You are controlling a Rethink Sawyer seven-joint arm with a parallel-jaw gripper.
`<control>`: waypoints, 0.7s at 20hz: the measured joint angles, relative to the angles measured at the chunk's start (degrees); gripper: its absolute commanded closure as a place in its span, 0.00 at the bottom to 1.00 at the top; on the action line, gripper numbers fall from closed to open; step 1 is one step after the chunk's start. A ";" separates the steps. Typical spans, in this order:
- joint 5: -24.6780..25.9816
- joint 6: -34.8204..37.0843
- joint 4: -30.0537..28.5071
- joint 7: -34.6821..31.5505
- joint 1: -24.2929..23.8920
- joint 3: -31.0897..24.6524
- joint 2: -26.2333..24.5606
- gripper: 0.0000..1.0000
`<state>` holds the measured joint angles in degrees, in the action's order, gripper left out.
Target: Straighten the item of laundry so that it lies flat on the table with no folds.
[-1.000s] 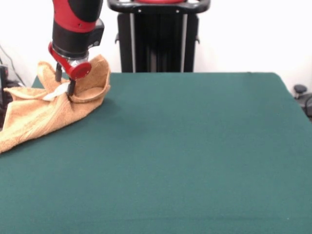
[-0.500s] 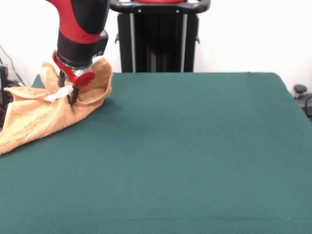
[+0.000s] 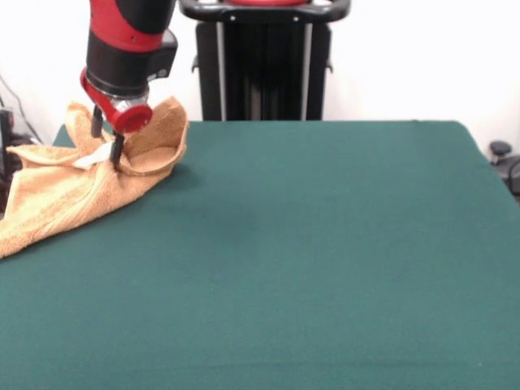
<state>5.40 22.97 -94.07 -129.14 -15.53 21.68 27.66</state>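
Note:
The orange-tan towel [image 3: 61, 191] lies crumpled at the far left of the green table [image 3: 309, 244], with its far edge folded up into humps and a white tag showing among the folds. One end runs off the picture's left edge. My gripper [image 3: 107, 138] hangs from the red and black arm just above the towel's raised far folds. Its two dark fingers stand apart, one on each side of the white tag, and the towel hangs from neither.
The robot's black pedestal [image 3: 264, 61] stands behind the table's far edge. A dark round object [image 3: 500, 150] sits off the table's right side. Some dark equipment shows at the left edge.
My gripper dipped into the towel's folds half a second ago and has since risen and shifted slightly left. The towel has barely changed shape.

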 measured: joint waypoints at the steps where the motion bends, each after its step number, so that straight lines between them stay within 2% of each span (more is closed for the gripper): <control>1: -0.26 0.19 0.06 0.00 -0.01 -0.02 0.44 0.00; 8: -1.54 1.79 0.54 0.00 0.00 -0.01 2.87 0.00; 14: -2.17 2.01 1.69 0.00 0.02 0.01 2.47 0.00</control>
<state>3.24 24.97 -92.38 -129.14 -15.51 21.69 30.13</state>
